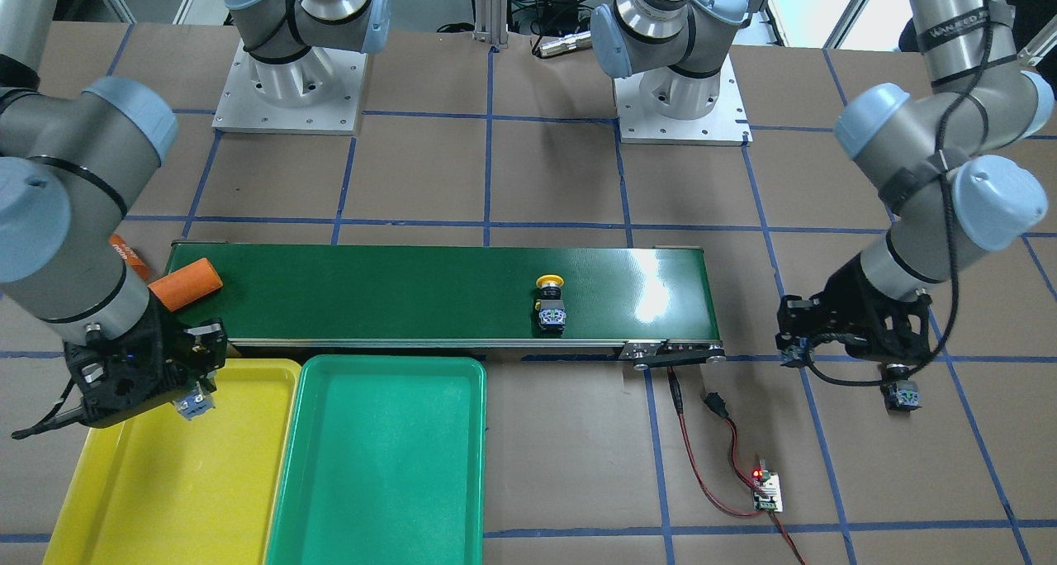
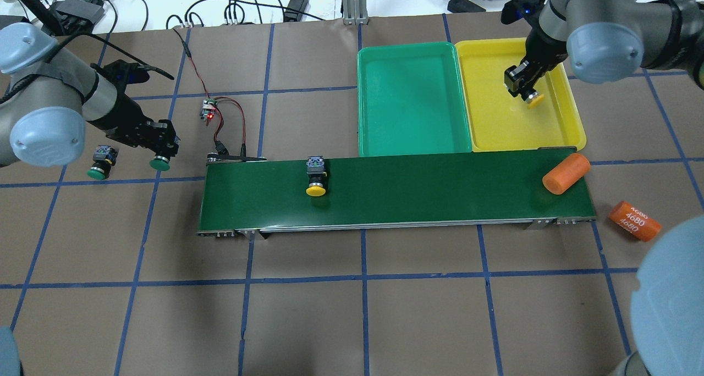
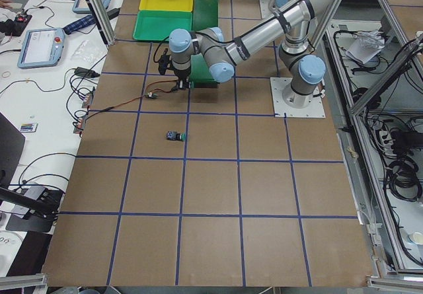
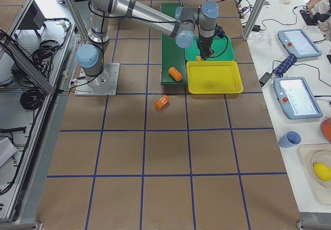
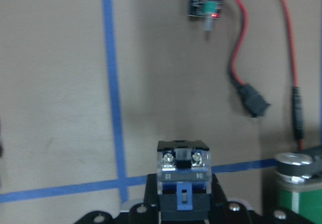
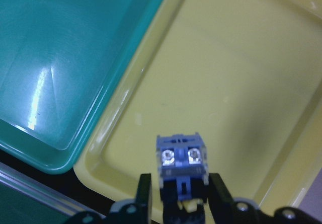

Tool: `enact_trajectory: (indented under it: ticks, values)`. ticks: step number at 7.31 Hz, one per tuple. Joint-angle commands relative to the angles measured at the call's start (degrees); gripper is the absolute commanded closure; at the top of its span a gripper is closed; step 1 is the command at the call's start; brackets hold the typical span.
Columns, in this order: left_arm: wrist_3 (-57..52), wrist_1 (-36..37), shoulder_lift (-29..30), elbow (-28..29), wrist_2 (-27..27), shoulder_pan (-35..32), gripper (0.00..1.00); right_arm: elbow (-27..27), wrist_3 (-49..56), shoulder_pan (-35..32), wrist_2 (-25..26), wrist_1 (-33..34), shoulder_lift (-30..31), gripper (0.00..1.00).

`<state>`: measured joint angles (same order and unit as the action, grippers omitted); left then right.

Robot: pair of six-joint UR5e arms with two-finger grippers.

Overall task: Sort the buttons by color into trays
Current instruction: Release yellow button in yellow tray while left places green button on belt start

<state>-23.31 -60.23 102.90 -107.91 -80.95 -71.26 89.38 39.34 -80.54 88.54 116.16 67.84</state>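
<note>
The right hand (image 2: 522, 87) is letting go of a yellow-capped button (image 2: 533, 99) over the yellow tray (image 2: 495, 126), just past the conveyor belt (image 2: 440, 192)'s far edge, beside the green tray (image 2: 410, 101). Off the belt's end on the robot's left, the left hand (image 2: 159, 151) grips a green-capped button (image 2: 160, 163). A second green button (image 2: 99, 166) lies on the counter (image 2: 308, 310) farther out. Another yellow button (image 2: 315, 179) sits on the belt.

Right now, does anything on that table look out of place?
Two things look stray: an orange cylinder lies on its side at the end of the conveyor belt, and a second orange cylinder, marked 4680, on the table just off it. A green button also lies on its side on the table, not on the belt.
</note>
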Motion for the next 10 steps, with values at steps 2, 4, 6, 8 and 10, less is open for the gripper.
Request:
enact_trajectory:
  ticks: [2,4,6,8,10]
  values:
    - [6.4,1.1,-5.6,-8.0,0.3,-5.4,1.00,-0.8,2.1,1.0,0.1,-1.8,-0.6,0.06]
    - [7.8,1.0,-6.2,-8.4,0.2,-8.3,1.00,0.5,1.7,0.6,-0.6,-2.7,0.4,0.05]
    - [8.0,3.1,-4.6,-9.9,0.1,-8.4,0.51,4.1,1.0,0.6,-1.0,-4.0,2.5,0.05]
    - [8.0,3.4,-5.6,-10.0,-0.1,-8.4,0.00,9.5,1.3,0.6,-1.0,-3.4,5.8,0.00]
    - [7.9,1.2,-7.7,-5.1,-0.5,-7.1,0.00,11.0,0.9,0.7,-0.9,-3.3,6.5,0.00]
